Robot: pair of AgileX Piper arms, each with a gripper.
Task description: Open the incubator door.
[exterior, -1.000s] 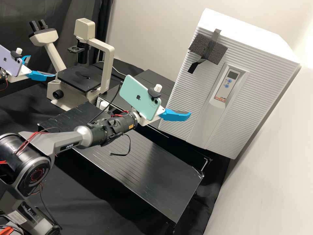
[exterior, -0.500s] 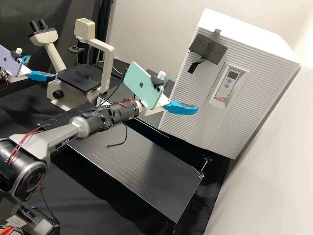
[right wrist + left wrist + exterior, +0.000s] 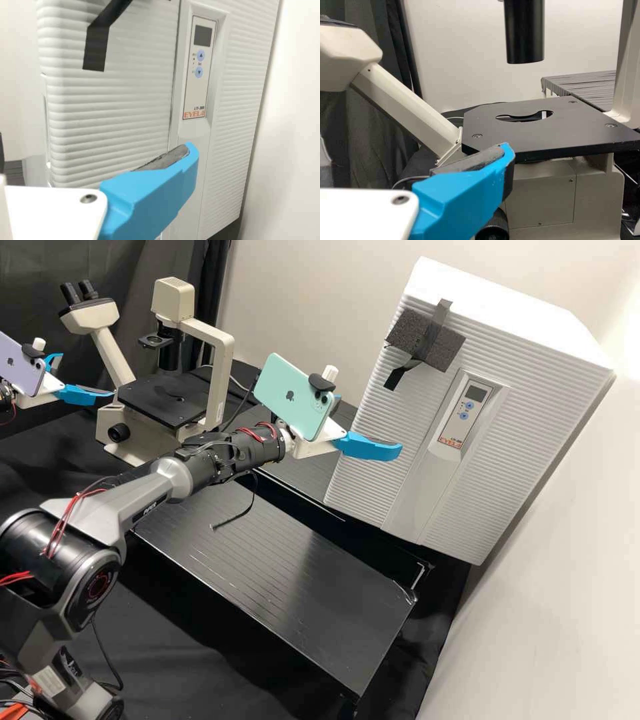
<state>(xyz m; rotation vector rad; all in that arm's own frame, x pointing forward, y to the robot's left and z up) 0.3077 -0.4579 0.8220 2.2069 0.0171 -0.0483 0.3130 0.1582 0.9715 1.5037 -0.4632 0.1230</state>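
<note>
black cloth (image 3: 213, 647) lies below the grooved platform (image 3: 300, 580), near a pale wall (image 3: 560, 587)

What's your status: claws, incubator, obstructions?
Left claw open, by microscope. Right claw open, before incubator. Door shut, foam pad taped on. Approach looks clear.

The incubator (image 3: 373, 433) was white, patterned with parallel ribs, its central strip (image 3: 427, 487) silver-grey and its two buttons (image 3: 470, 405) pale blue. Charcoal foam (image 3: 445, 352) bore black tape (image 3: 437, 327). The microscope (image 3: 218, 373) was cream with a black stage (image 3: 150, 400); one phone (image 3: 277, 383) was mint green, the other phone (image 3: 23, 367) lilac.
</note>
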